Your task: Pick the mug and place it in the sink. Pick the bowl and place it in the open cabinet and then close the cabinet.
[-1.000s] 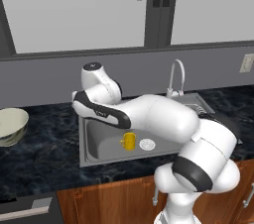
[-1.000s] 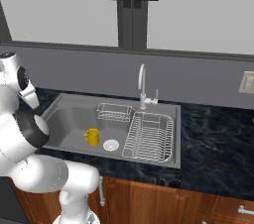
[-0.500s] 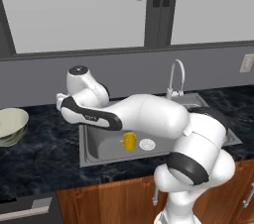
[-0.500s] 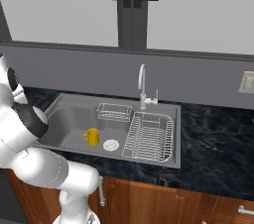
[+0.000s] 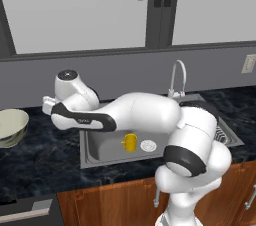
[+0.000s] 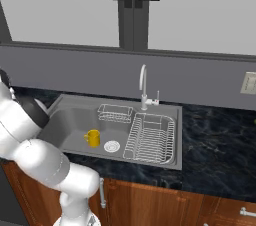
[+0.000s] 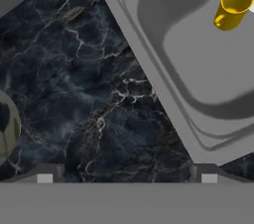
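Note:
The small yellow mug stands upright on the floor of the grey sink, beside the round drain. The cream bowl rests on the dark counter at the far left. My gripper hangs open over bare marble counter between the sink's left rim and the bowl, with nothing between its fingertips. In the left base view my hand sits a little right of the bowl. The cabinet is in view.
A curved faucet rises behind the sink. A wire dish rack fills the basin's right half, with a small wire basket at the back. Brown lower cupboards run under the counter. A wall outlet is at the right.
My arm has swung left, from above the sink's left side out over the counter toward the bowl. The mug has stayed in the sink. The jaws remain open.

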Robot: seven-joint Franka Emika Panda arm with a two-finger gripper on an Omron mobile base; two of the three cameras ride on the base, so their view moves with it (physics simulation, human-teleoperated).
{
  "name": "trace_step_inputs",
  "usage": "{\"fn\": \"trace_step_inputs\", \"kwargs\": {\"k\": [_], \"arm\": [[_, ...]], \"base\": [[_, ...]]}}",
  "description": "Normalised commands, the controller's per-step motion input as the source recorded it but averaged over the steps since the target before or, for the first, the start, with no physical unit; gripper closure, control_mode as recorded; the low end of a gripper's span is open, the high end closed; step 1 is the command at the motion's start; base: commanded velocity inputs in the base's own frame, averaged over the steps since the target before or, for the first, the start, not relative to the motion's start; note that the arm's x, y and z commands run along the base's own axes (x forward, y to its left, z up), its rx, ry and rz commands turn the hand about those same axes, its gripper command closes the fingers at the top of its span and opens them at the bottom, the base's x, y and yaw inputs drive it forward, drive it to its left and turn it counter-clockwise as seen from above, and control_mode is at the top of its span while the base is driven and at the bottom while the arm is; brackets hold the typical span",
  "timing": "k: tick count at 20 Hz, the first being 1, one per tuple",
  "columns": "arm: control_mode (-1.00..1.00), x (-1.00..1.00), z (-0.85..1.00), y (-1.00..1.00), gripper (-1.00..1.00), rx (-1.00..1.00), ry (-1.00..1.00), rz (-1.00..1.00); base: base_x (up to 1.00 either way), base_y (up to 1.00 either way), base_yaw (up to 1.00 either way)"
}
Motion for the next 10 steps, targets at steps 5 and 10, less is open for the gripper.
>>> {"fn": "trace_step_inputs", "kwargs": {"k": [5, 10], "arm": [[-1.0, 0.0, 0.0, 0.39, -1.0, 0.06, 0.0, 0.04], [-1.0, 0.02, 0.0, 0.43, -1.0, 0.0, 0.0, 0.04]], "base": [[0.0, 0.0, 0.0], [0.0, 0.0, 0.0]]}}
